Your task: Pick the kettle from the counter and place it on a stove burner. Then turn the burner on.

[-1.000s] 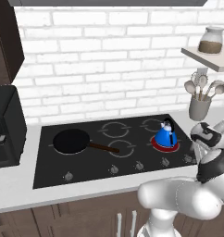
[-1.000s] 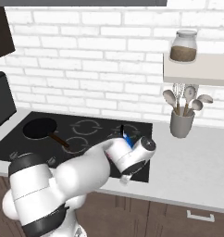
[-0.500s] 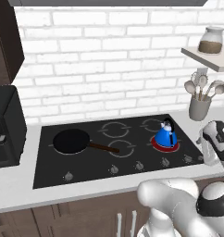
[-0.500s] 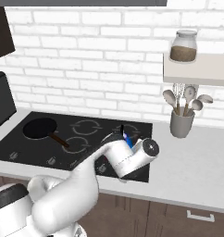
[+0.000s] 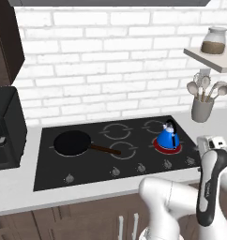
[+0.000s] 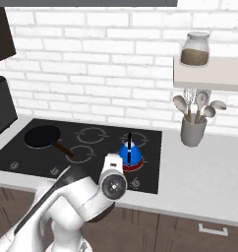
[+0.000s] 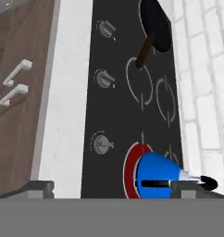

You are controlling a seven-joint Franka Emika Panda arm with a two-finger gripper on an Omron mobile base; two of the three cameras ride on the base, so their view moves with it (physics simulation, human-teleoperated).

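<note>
The blue kettle (image 5: 168, 137) (image 6: 130, 154) stands upright on the front right stove burner (image 5: 168, 148), whose ring glows red (image 7: 131, 167). My gripper (image 5: 213, 142) hovers off the cooktop's front right corner, in front of the kettle and apart from it. In the hand view the gripper (image 7: 113, 186) is open, its fingertips (image 7: 38, 186) wide apart with nothing between them. The kettle (image 7: 156, 176) lies low on the right there, close to the right tip. The pale counter (image 5: 224, 123) (image 6: 204, 170) runs around the cooktop.
A black frying pan (image 5: 72, 143) (image 6: 42, 136) sits on the front left burner. Knobs (image 5: 141, 167) (image 7: 101, 144) line the cooktop's front edge. A grey utensil cup (image 5: 202, 108) (image 6: 193, 132) stands at the back right under a shelf with a jar (image 6: 194, 49). A black appliance (image 5: 7, 126) stands far left.
The arm's elbow has swung and its forearm now stands upright, while the hand stays off the cooktop's front right corner. The kettle has not moved; the burner glows red throughout.
</note>
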